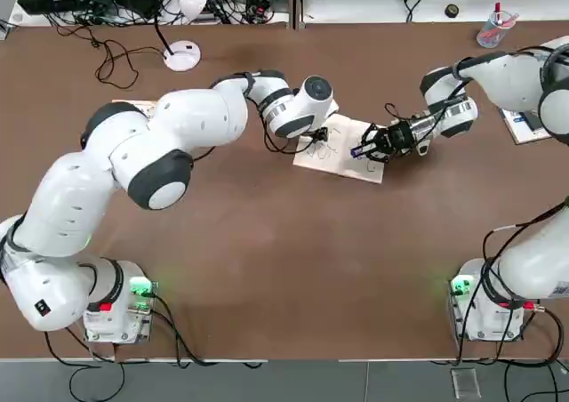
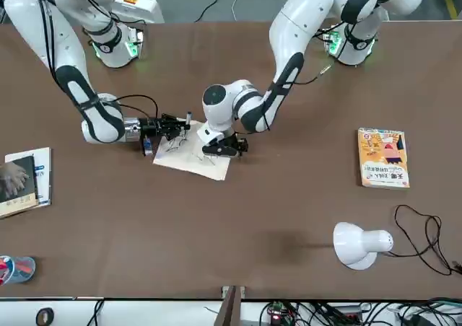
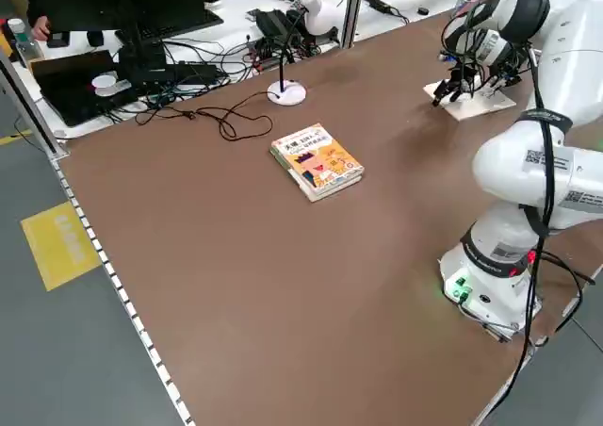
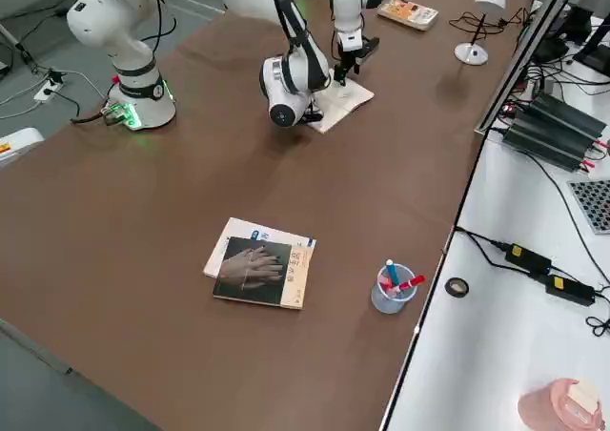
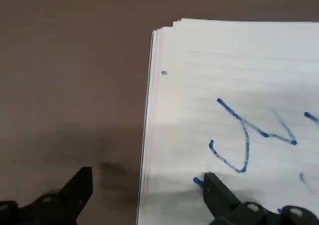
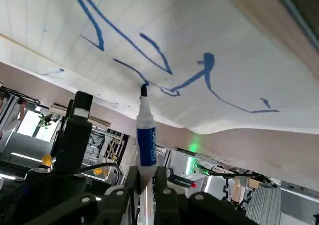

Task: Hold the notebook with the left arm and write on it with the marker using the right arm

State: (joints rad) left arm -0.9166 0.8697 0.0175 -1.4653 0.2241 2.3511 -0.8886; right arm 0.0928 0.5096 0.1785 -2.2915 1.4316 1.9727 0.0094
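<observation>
Centre frame, our left gripper [image 5: 144, 195], fingers spread, pins the notebook [image 1: 342, 153] so our right gripper [image 6: 145, 177], pinching the marker [image 6: 146, 130], can write.

You face a broad brown desk [image 3: 236, 256] on a grey floor [image 3: 57, 351] with a yellow floor marking [image 3: 61, 245]; a white bench [image 4: 496, 288] of cables runs alongside.

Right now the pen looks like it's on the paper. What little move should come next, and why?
Probably drag the marker on across the notebook to extend the stroke: its tip touches the page at the blue scribbles, the right gripper is clamped on it, and the left gripper straddles the pad's edge, one finger pressing the page.
</observation>
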